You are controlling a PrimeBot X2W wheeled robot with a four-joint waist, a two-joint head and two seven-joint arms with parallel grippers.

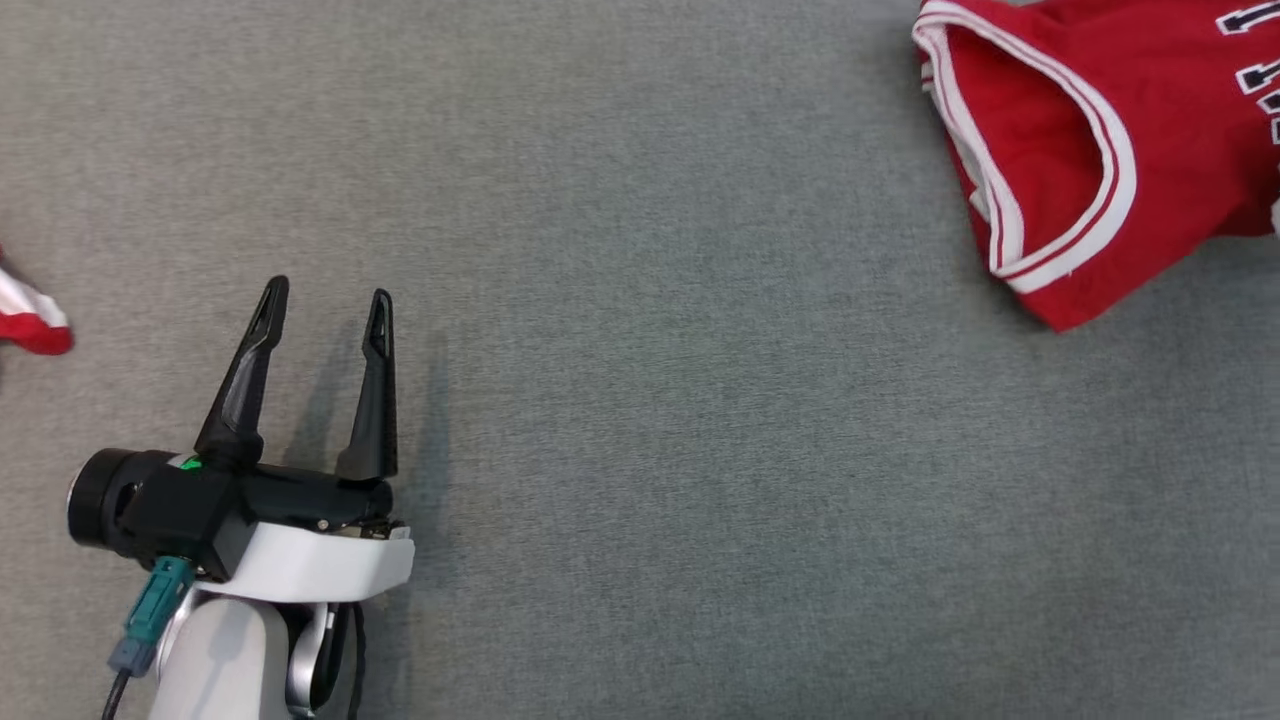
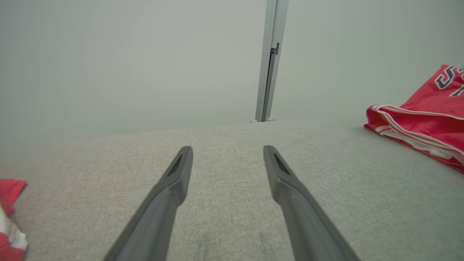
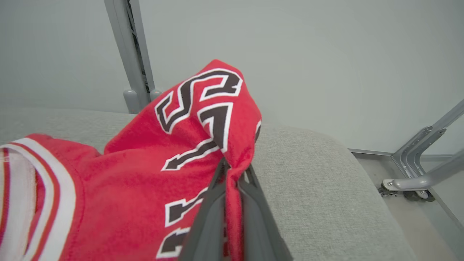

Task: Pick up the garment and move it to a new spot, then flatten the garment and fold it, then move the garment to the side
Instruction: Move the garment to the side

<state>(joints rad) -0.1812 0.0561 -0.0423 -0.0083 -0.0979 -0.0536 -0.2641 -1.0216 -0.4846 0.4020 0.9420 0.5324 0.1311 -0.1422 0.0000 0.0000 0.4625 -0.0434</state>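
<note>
The garment (image 1: 1090, 130) is a red jersey with white-striped trim and black-and-white lettering, lying bunched at the far right of the grey padded surface (image 1: 660, 400). In the right wrist view my right gripper (image 3: 233, 170) is shut on a raised fold of the garment (image 3: 203, 123), which drapes over the fingertips. The garment (image 2: 424, 119) also lies at the right edge in the left wrist view. My left gripper (image 1: 325, 300) hovers open over bare surface at the lower left, far from the garment, nothing between its fingers (image 2: 174, 181).
Another red-and-white piece of cloth (image 1: 30, 320) pokes in at the left edge, also at the lower left as cloth (image 2: 9, 217). A grey upright post (image 2: 270, 61) stands behind the surface. Beyond the surface's right end are floor and metal frame legs (image 3: 420, 163).
</note>
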